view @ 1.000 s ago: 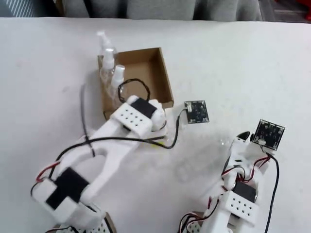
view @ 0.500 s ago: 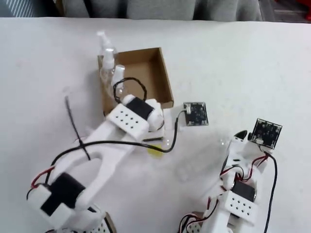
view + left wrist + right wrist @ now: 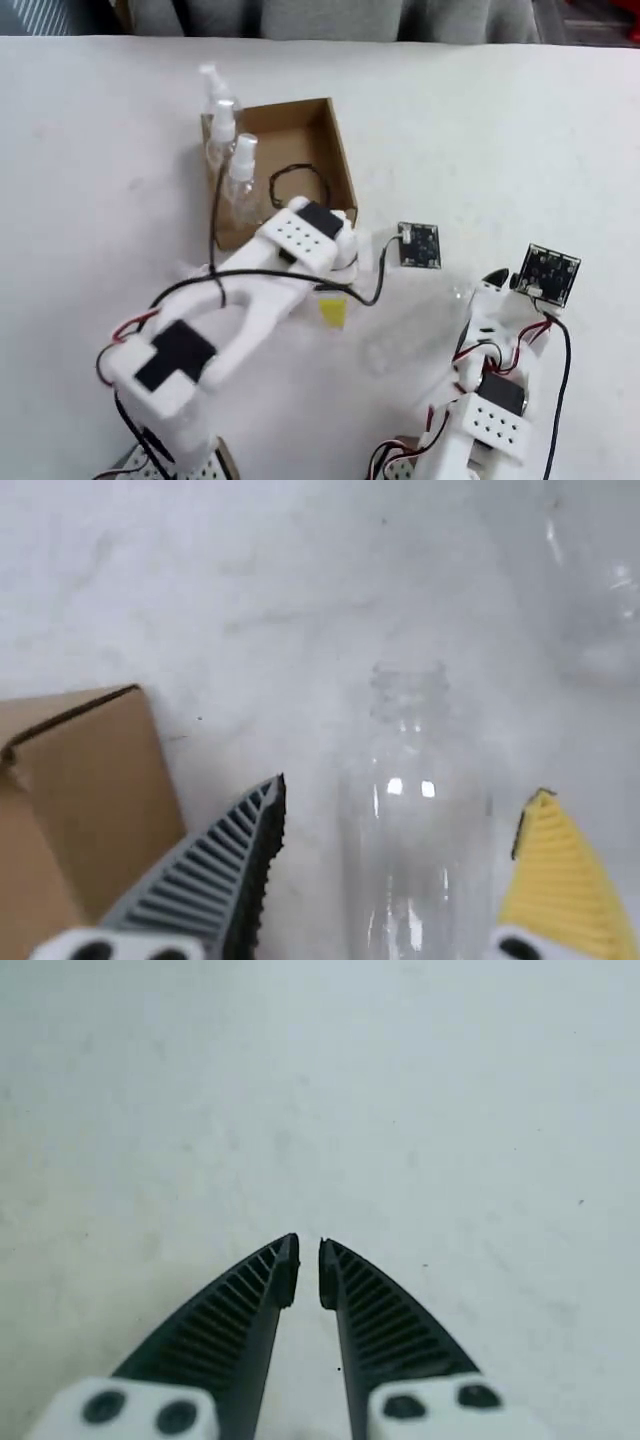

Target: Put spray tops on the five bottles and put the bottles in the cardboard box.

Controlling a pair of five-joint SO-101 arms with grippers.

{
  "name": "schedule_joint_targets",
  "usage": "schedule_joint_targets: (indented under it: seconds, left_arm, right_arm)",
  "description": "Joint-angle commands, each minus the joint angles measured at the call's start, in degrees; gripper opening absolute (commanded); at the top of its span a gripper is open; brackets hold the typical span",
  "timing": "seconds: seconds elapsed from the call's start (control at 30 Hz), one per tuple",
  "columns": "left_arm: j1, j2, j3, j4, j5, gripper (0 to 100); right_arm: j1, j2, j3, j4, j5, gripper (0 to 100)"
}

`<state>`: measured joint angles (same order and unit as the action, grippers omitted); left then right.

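A clear bottle (image 3: 415, 820) without a spray top lies on the white table between the fingers of my left gripper (image 3: 408, 788), which is open around it, grey finger one side, yellow finger (image 3: 333, 312) the other. A second clear bottle (image 3: 600, 600) lies a little farther off. The cardboard box (image 3: 330, 150) stands just beyond my left gripper (image 3: 330, 298). Three bottles with spray tops (image 3: 238, 170) stand along its left wall. My right gripper (image 3: 305, 1270) is shut over bare table with nothing in it, at the lower right (image 3: 497, 278).
A corner of the box (image 3: 80, 780) sits close beside the grey finger. Black cables loop over the left arm and the box's near wall (image 3: 295, 185). Bare white tabletop (image 3: 500, 130) stretches to the right of the box.
My left arm has swung right along the box's near side and its yellow finger has come into sight. The right arm has hardly moved.
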<state>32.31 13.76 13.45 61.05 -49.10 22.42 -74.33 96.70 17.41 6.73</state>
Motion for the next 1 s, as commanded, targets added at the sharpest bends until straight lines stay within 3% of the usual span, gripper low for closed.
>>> schedule_joint_targets:
  seconds: [0.0,0.3,0.5,0.6,0.97]
  left_arm:
    - [0.4,4.09,-6.86,0.62,-0.18,35]
    - [0.92,8.84,-9.14,0.7,0.0,34]
    - [1.1,8.75,-8.62,2.29,-0.44,6]
    - [1.1,8.66,-7.91,5.36,-0.44,10]
    - [5.05,4.97,-9.58,15.65,0.0,6]
  right_arm:
    - [-0.31,-0.84,0.44,-0.92,0.62,2.0]
    - [-0.31,-0.84,0.44,-0.84,0.62,2.0]
    - [-0.22,-0.84,0.44,-0.84,0.62,2.0]
    - [-0.22,-0.84,0.44,-0.84,0.62,2.0]
    - [-0.22,-0.84,0.44,-0.84,0.62,2.0]
